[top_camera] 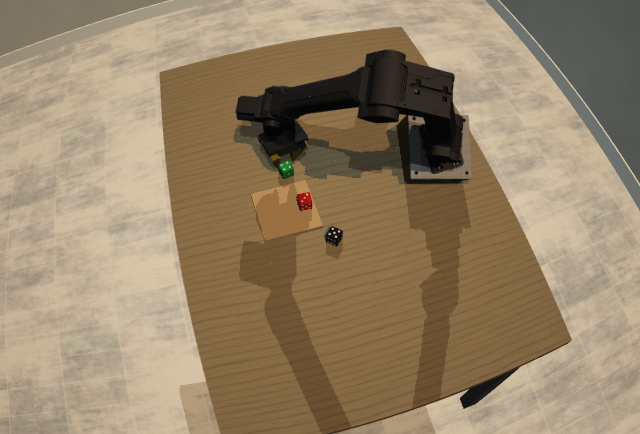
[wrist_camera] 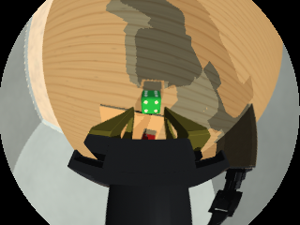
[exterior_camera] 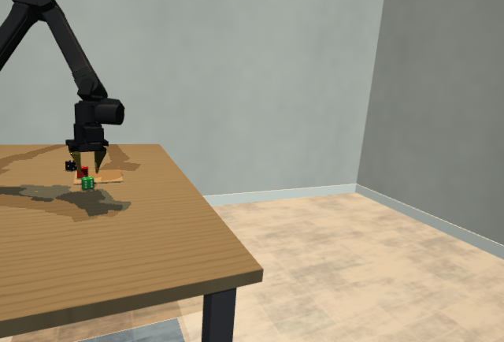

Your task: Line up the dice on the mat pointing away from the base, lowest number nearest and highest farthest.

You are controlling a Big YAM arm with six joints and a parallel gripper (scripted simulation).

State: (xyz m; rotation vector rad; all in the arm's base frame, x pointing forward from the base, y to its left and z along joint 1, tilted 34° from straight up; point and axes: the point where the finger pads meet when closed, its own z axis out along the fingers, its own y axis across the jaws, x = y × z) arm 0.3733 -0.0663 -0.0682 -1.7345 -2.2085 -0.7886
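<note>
A green die (top_camera: 285, 169) (exterior_camera: 87, 183) (wrist_camera: 150, 103) lies on the bare table just off one edge of the tan mat (top_camera: 279, 217) (exterior_camera: 109, 176). A red die (top_camera: 304, 200) (exterior_camera: 82, 172) stands on the mat near a corner. A black die (top_camera: 333, 235) (exterior_camera: 70, 165) lies on the table beside the mat's other side. My gripper (top_camera: 285, 156) (exterior_camera: 87, 169) (wrist_camera: 149, 111) points straight down and hangs a little above the green die. Its fingers stand half apart with nothing between them.
The arm's base plate (top_camera: 413, 160) is bolted to the table to the right of the dice. The arm reaches over the table's back part. The table's edge (exterior_camera: 227, 248) runs well away from the green die.
</note>
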